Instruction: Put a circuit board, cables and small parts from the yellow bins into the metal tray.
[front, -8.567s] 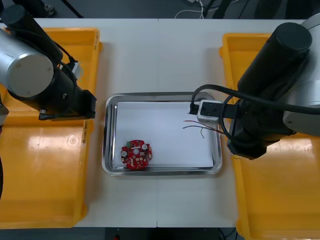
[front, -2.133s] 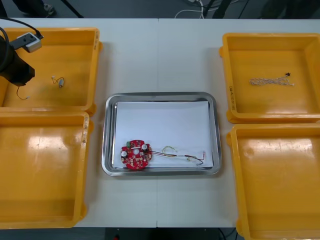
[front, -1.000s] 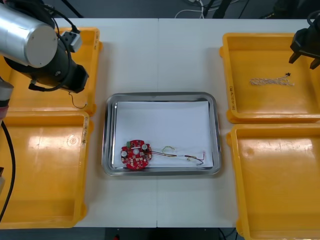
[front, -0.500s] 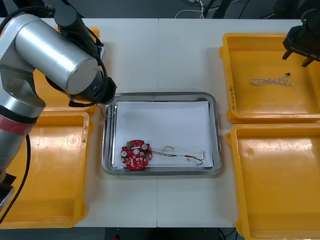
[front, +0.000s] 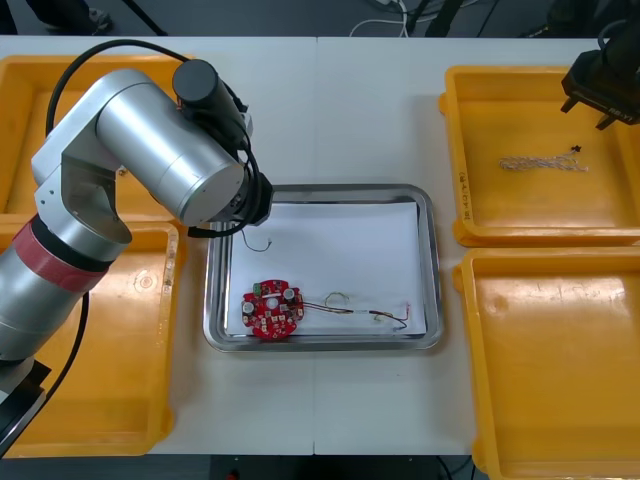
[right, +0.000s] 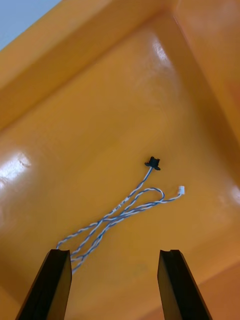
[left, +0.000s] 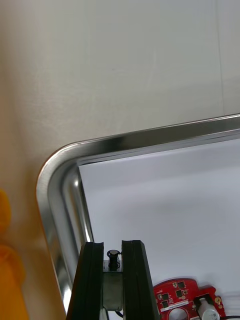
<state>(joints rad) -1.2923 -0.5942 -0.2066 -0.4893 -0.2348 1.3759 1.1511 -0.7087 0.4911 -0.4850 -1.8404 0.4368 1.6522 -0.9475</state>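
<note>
**Set the part down well inside the tray, not on the rim**

The small metal part (left: 114, 255) is pinched in the left claw (left: 113, 248). The fingers are nearly together, apart only by the part's width. A thin black wire (front: 262, 243) hangs from it over the white floor of the tray (front: 320, 190), near the far left corner.

My read: the step in hand is the set-down. The claw sits close to the rim, so I'd move a bit further in toward mid-tray before letting go. Go low first & let the wire touch down ahead of the part, so nothing bounces out. Stay off the board (front: 271, 308) at the tray's near left, & off the red & yellow cable (front: 365, 311) running from it toward the near right corner. Then open fully & lift straight up, so the wire doesn't snag a finger.

The right claw (right: 114, 252) is spread wide w/ nothing in it. It hovers over the far right bin (front: 455, 150), above the blue & white cable (right: 120, 212) on the bin floor, not yet on it.

Count:
- Bins: 4, i.e. 2 per side. The far left one is partly behind the arm, so can't tell its contents.
- Tray: 1
- Board: 1, in the tray
- Cables: 2, i.e. 1 in the tray & 1 in the far right bin
- Small parts: 1, in the left claw
</note>
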